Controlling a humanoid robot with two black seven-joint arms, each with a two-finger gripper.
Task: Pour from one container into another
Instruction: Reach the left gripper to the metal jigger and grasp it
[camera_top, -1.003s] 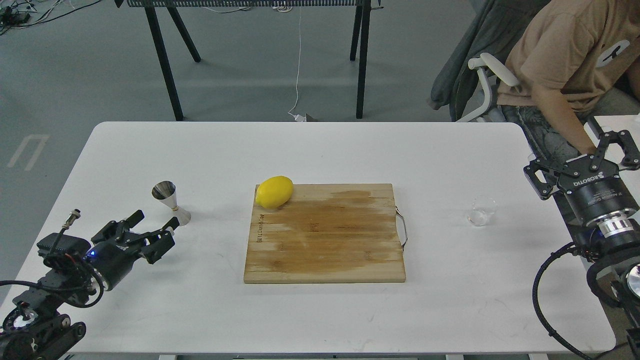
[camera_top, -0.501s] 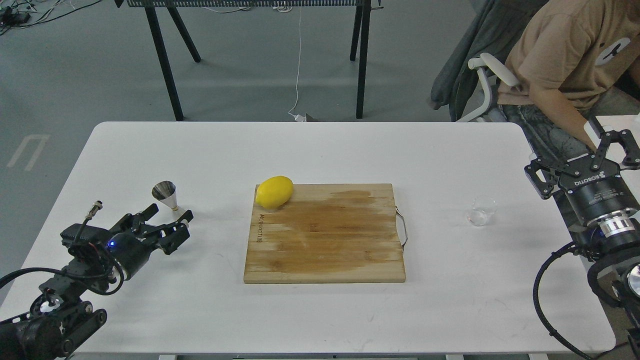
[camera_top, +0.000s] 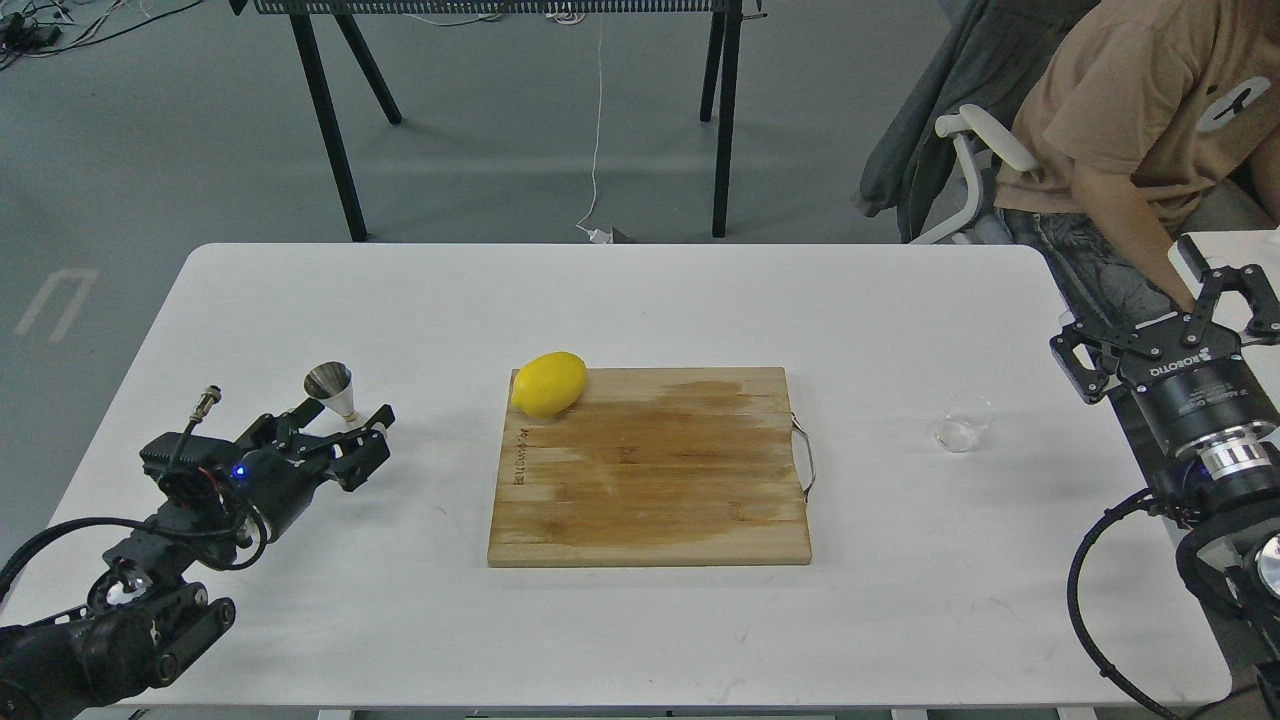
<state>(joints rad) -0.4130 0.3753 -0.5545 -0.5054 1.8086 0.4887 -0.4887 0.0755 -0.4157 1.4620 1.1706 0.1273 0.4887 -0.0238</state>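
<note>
The steel hourglass jigger (camera_top: 331, 386) stands on the white table (camera_top: 640, 300) at the left. Only its upper cone shows clearly. My left gripper (camera_top: 338, 427) is open, with a finger on either side of the jigger's lower half and hiding it. I cannot tell whether the fingers touch it. The small clear glass cup (camera_top: 963, 422) stands upright on the right side of the table, with nothing holding it. My right gripper (camera_top: 1162, 320) is open off the table's right edge, to the right of the cup and a little beyond it, well apart from it.
A wooden cutting board (camera_top: 650, 480) with a metal handle on its right lies mid-table. A yellow lemon (camera_top: 548, 383) rests on its far left corner. A seated person (camera_top: 1130, 130) is beyond the right gripper. Black table legs stand behind.
My left arm has moved forward and to the right, bringing its open fingers from short of the jigger to either side of its lower half. The right gripper has barely shifted.
</note>
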